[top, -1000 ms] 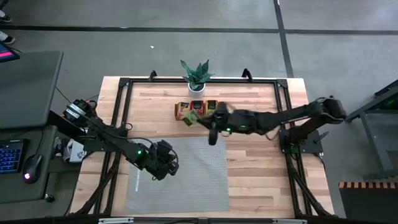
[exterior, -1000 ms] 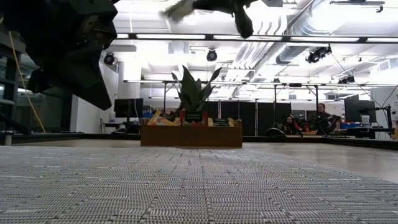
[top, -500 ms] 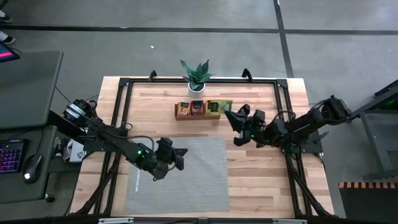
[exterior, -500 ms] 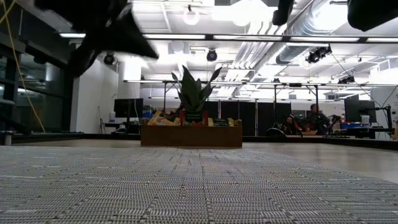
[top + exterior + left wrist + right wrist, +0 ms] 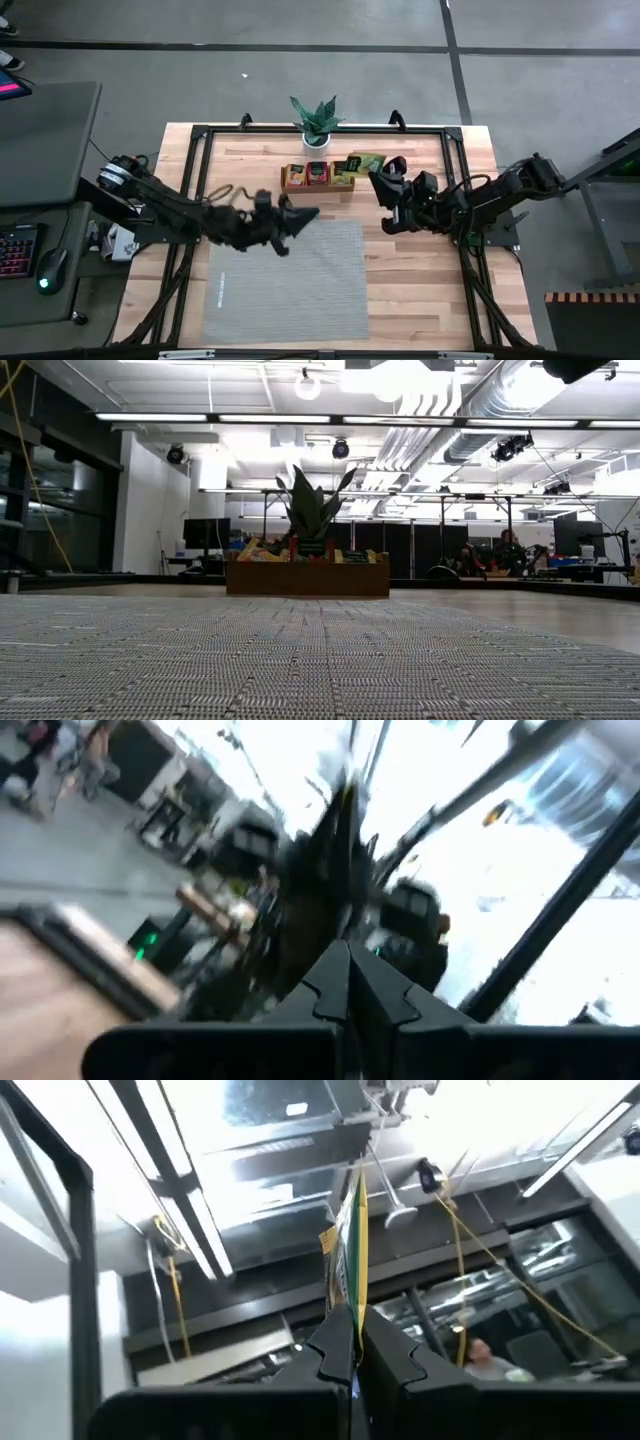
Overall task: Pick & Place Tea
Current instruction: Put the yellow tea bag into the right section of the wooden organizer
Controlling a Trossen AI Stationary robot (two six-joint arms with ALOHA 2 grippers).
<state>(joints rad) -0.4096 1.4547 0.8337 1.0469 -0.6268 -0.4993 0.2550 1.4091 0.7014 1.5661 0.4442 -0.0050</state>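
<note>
A brown wooden tray (image 5: 318,186) stands at the far middle of the table with red, yellow and green tea sachets (image 5: 318,173) upright in it; the low view shows the tray (image 5: 307,578) too. Right of it, my right gripper (image 5: 376,173) is raised above the table, tipped upward and shut on one green-and-yellow tea sachet (image 5: 360,162). My left gripper (image 5: 306,214) hovers over the far edge of the grey ribbed mat (image 5: 290,285), pointing toward the table's right. Its fingers (image 5: 385,1000) are shut; the blurred left wrist view shows nothing between them. My right gripper pinches the green-and-yellow sachet by its lower edge (image 5: 349,1305) between the two fingers (image 5: 390,1355). The sachet stands edge-on beyond the fingertips, sticking up toward the ceiling and clear of the tray and table.
A potted plant (image 5: 317,120) stands behind the tray at the far edge. A black frame (image 5: 200,160) runs round the tabletop. The mat covers the near middle of the table. A person (image 5: 512,550) sits in the room far beyond the table.
My right gripper has drawn back from the tray toward the table's right edge with the green sachet and has tipped upward. My left gripper has risen from over the mat, gone toward the far right, and swung from pointing down to about level.
</note>
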